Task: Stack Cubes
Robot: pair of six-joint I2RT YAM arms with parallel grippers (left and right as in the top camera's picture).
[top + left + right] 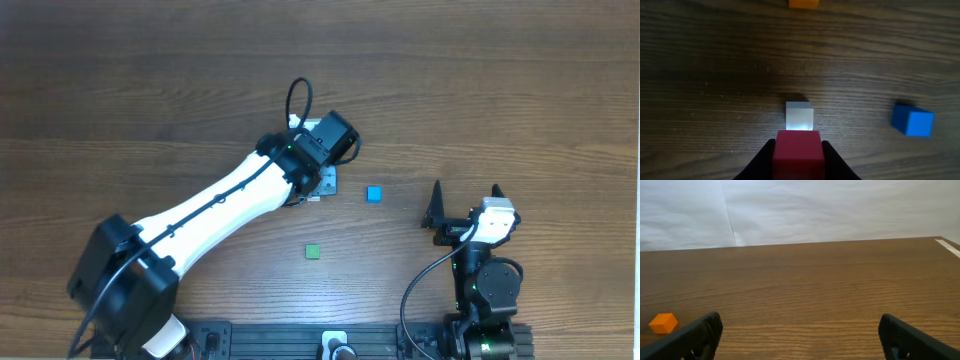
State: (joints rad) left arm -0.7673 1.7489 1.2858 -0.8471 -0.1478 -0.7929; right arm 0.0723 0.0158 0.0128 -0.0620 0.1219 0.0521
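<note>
- Over the middle of the brown wooden table (500, 70), in the top view, the left gripper (322, 160) hangs at the end of its white arm, which reaches in from the lower left. A small blue cube (374, 194) lies on the wood just to its right. A small green cube (313, 252) lies nearer the bases, apart from both. The right gripper (463, 212) rests close to its own base at the right, its claw spread wide with nothing in it.
- At the left wrist, the dark fingers (834, 162) are clamped on a small red cube (798, 152), one on each side face. A small white cube (799, 116) sits on the table directly ahead of it and in line with it. The blue cube lies well off to one side, and a small orange cube (804, 3) lies farther off, at the picture's edge.
- At the right wrist, the two black fingers (700, 335) stand far apart over bare wood. The orange cube lies on the table off to one side, not between them.
- Judging by this, the step in hand is carrying the red cube to the white one to start the stack, and the red cube does not yet seem to be squarely above it.
- The next move calls for easing the red cube forward until it covers the white top. Its edges should be squared, and it should be lowered until the faces meet before the claw opens. The faces are small, so a slight offset could tip it off.
</note>
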